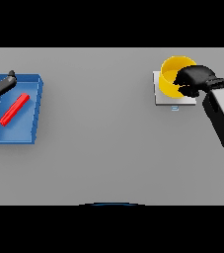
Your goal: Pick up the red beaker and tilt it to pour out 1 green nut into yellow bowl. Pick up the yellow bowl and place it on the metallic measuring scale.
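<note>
- At the far left edge of the table, the left hand (0, 86) reaches in over the upper left corner of a blue tray (34, 111); its dark fingers look straight and hold nothing.
- Just below and to the right of that hand, a red beaker (14, 109) lies on its side inside the tray, slanting from lower left to upper right, apart from the fingers.
- Between the two hands stretches a wide span of bare grey table (98, 143).
- Toward the right, a yellow bowl (172, 76) sits on the pale square scale (175, 100), just left of the right hand and touching it.
- On the bowl's right rim, the right hand (197, 79) has its dark fingers curled around the edge, gripping the bowl; the white and grey arm runs from it down to the right edge.
- Whether a green nut lies inside the bowl cannot be told.
</note>
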